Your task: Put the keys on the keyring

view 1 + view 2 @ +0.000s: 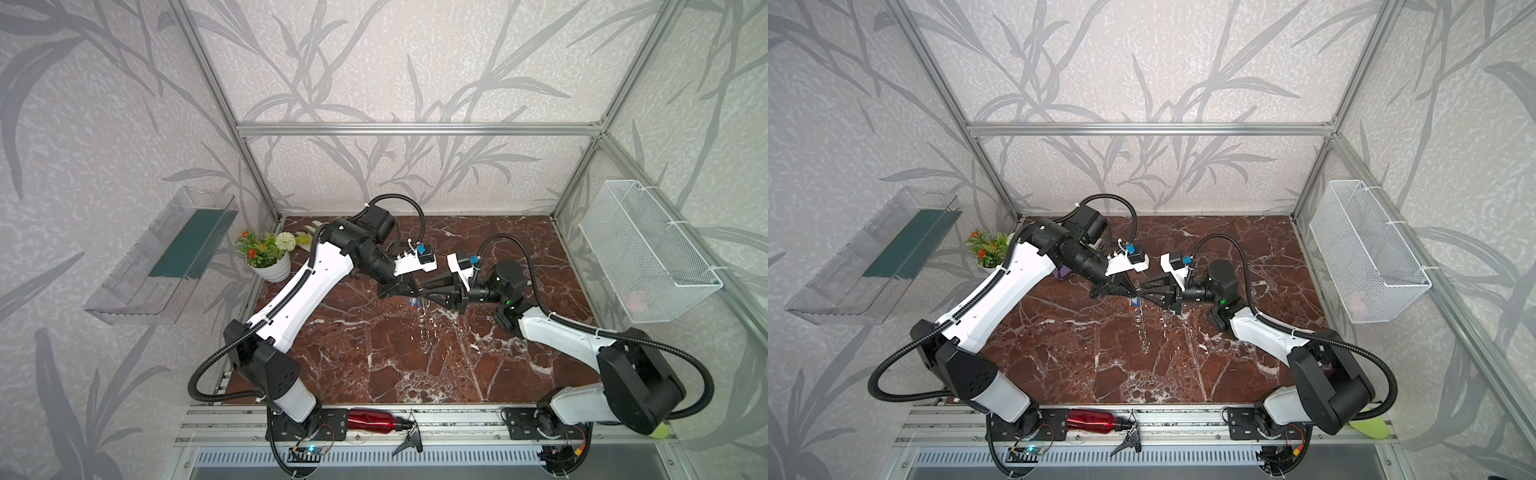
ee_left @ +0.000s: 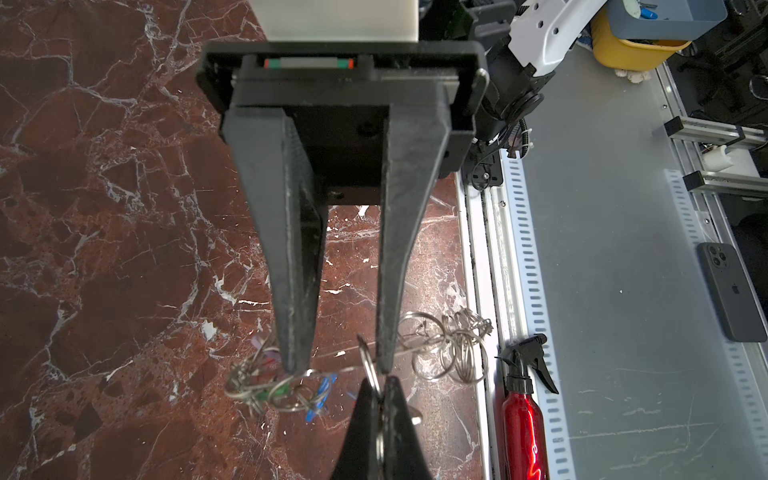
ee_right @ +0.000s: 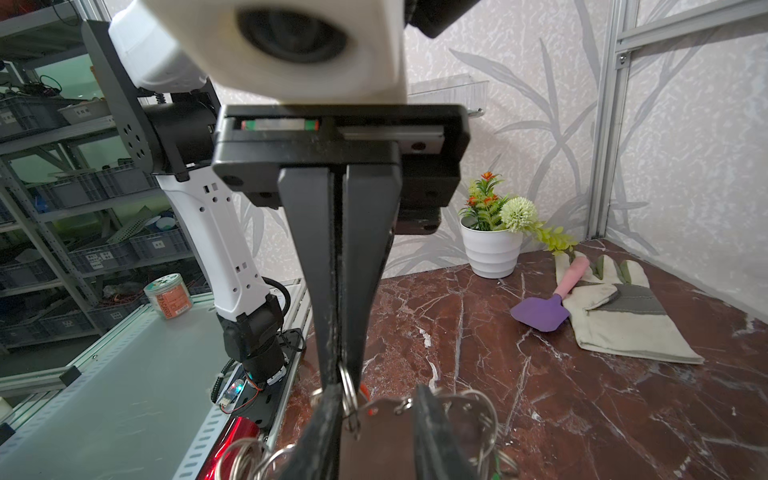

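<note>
Works tip to tip above the middle of the red-brown marble tabletop (image 1: 374, 357). Pinches with the left gripper (image 3: 338, 374) — jaws fully together — one small silvery split ring (image 3: 348, 388) on the edge of the flat grey crescent-shaped metal keyring (image 3: 382, 440). Clamps that keyring with the right gripper (image 2: 338, 365), fingers (image 2: 291, 291) partly apart and pressed against opposite edges of the plate. Holds it lifted off the tabletop, just beneath both sets of fingertips in both top views, with a string of rings hanging down. Shows at one end of the plate, among bunched rings, the small silvery keys (image 2: 286, 392) with green and blue plastic tags — too blurred to count. Shows at the other end a cluster of bare rings. Has, well apart near the back left corner, a white ribbed pot of artificial flowers (image 1: 272, 266), an off-white work glove (image 3: 615, 316) and a purple trowel (image 3: 540, 311) with a pink handle resting across the glove's fingers. Has a red metal spray bottle (image 1: 370, 419) lying on the front rail and a white wire-mesh basket (image 1: 648, 253) mounted on the right wall.
</note>
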Robot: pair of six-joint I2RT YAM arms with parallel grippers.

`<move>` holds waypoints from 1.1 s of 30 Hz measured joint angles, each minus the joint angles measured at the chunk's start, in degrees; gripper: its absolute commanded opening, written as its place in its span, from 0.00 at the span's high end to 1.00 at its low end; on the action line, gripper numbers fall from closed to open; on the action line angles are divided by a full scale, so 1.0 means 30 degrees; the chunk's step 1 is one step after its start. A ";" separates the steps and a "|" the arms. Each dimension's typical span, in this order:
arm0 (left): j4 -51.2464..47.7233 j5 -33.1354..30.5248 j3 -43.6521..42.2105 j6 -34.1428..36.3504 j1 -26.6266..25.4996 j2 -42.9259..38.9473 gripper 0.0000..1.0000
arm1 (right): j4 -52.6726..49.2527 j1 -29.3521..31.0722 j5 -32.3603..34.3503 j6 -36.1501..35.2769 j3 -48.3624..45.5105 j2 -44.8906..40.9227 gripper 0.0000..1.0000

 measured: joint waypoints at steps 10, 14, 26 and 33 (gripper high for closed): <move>-0.0430 -0.0357 0.0408 0.0146 -0.0022 0.0561 1.00 | 0.0262 0.0109 -0.0299 -0.0007 0.0087 0.0175 0.81; -0.0503 -0.0474 0.0495 0.0153 -0.0022 0.0597 1.00 | 0.0197 0.0109 -0.0321 -0.0168 0.0087 0.0211 0.81; -0.0495 -0.0801 0.0495 0.0146 -0.0015 0.0597 1.00 | -0.0270 0.0168 -0.0393 -0.0729 0.0087 0.0211 0.87; -0.0612 -0.0911 0.0495 0.0146 0.0007 0.0685 1.00 | -0.0386 0.0175 -0.0656 -0.0896 0.0095 0.0306 1.00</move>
